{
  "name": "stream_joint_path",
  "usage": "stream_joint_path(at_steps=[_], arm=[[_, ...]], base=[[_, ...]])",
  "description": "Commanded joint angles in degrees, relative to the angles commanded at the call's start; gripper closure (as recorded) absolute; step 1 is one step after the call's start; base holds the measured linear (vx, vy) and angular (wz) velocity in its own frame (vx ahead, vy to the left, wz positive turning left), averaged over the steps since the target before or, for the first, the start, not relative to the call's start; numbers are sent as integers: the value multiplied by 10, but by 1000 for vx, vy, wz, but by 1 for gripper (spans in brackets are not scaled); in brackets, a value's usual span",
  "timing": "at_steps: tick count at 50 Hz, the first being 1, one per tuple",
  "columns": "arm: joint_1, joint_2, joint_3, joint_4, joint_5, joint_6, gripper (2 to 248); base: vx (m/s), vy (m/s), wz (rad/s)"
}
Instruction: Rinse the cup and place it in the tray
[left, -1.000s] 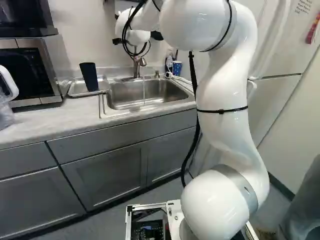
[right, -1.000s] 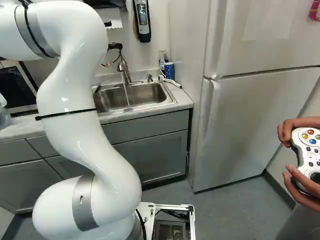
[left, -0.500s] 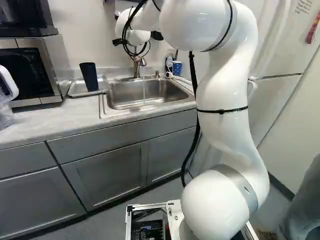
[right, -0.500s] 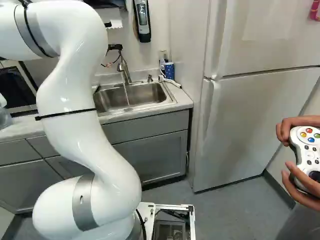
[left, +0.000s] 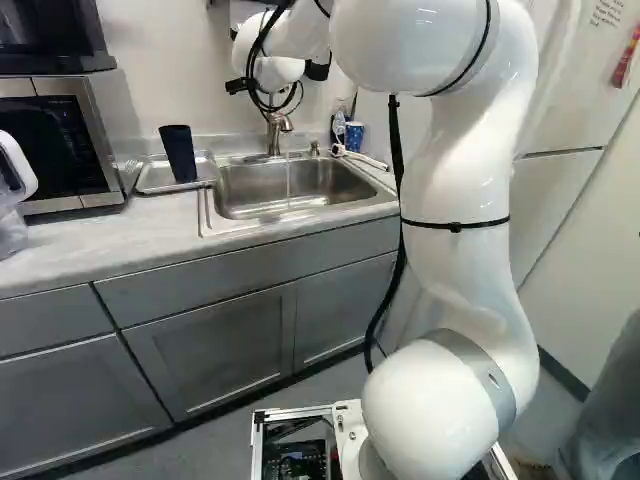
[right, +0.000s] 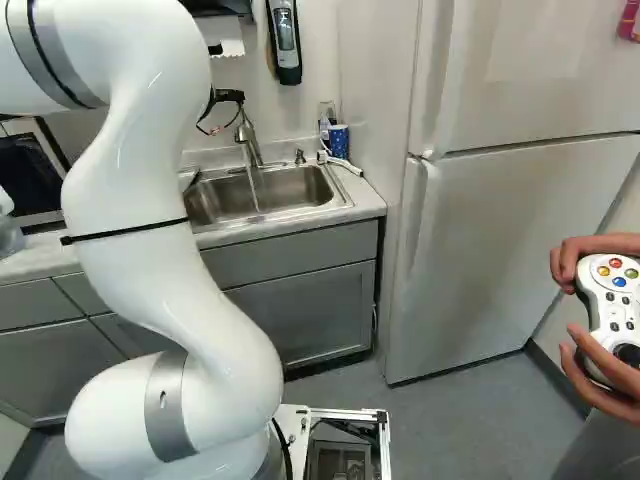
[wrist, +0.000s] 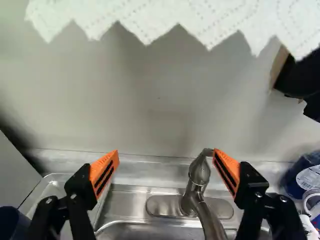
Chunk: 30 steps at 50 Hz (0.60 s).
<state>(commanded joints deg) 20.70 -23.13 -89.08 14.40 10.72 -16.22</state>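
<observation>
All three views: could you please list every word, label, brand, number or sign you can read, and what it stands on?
Fridge: printed lines, too small to read.
Blue container: white label, too blurred to read.
Controller: button marks, too small to read.
None can be quoted.

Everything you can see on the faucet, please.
The faucet is shiny, grey and metal-looking, with a body that tapers to a pointed top and a curved neck. It rises from an oblong base plate at the back of the sink. It is on: a thin stream of water falls into the basin in both base views. In the wrist view, one orange pad of the open gripper overlaps its top; I can't tell whether they touch.
</observation>
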Motion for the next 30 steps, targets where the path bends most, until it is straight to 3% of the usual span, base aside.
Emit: stream_joint_path(at_steps=[17,30], arm=[[0,0,0,0,1,0,3],[0,0,0,0,38,0,3]], base=[[0,0,0],[0,0,0]])
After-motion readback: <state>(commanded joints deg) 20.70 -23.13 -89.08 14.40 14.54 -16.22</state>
